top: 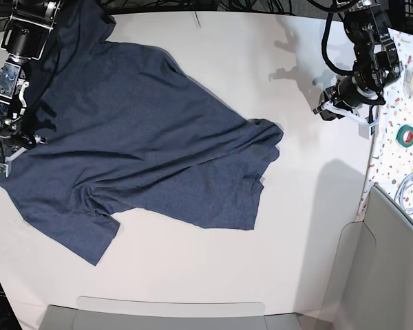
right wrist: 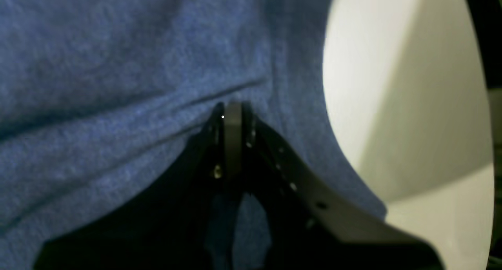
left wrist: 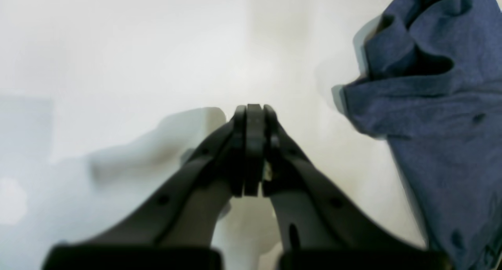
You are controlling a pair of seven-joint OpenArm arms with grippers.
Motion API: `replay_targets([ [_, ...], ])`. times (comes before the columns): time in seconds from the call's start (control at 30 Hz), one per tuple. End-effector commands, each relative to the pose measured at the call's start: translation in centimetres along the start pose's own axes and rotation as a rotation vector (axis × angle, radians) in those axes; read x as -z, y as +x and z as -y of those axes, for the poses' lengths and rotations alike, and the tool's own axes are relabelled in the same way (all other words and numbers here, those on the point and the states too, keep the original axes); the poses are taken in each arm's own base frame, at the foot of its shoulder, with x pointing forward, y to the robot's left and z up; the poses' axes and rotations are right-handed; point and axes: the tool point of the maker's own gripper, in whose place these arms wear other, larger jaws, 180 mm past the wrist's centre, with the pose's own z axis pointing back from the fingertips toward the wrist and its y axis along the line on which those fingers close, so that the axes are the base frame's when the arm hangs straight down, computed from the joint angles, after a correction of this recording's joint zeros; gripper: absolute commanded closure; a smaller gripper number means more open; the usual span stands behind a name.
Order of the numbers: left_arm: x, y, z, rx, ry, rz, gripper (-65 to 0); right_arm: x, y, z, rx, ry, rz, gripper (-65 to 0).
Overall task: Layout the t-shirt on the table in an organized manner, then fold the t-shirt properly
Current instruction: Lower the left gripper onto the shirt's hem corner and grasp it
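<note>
Layout step: t-shirt (top: 144,144) lies rumpled on desk (top: 213,289), not yet flat. Right fingers (right wrist: 231,113) closed, held above cloth, grip unclear; left fingers (left wrist: 254,117) closed, empty. Next, prob: spread bunched side flat.

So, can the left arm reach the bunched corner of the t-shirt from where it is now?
Probably yes: only bare table lies between the left gripper and the t-shirt corner.

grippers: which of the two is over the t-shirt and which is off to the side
The right gripper is the one over the t-shirt, shut, its tips clear of the cloth. The left gripper, also shut, is over bare table, with the shirt off to one side.
</note>
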Motion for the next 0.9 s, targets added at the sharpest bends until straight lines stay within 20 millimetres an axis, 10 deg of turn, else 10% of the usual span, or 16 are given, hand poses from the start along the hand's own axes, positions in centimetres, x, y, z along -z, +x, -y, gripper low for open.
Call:
replay_targets([
  [0.0, -1.1, 3.5, 2.4, 0.063, -0.055, 0.099, 0.0, -0.1, -0.7, 0.7, -0.005, -0.019, -0.048, 0.0],
  [0.2, -2.2, 8.3, 12.3, 0.343, -0.297, 0.164, 0.0, 0.0, -0.9, 0.2, -0.008, -0.010, -0.051, 0.0],
  [0.37, 2.0, 7.3, 19.5, 0.446, -0.434, -0.001, 0.0, 0.1, -1.1, -0.4, -0.003, 0.002, -0.054, 0.0],
  [0.7, 10.7, 4.4, 25.4, 0.440, -0.492, -0.130, 0.0, -0.8, -1.0, -0.3, -0.022, -0.006, -0.028, 0.0],
  [0.87, 12.3, 5.9, 26.9, 0.460, -0.490, -0.055, 0.0, -0.8, -1.1, -0.2, -0.021, -0.007, -0.029, 0.0],
])
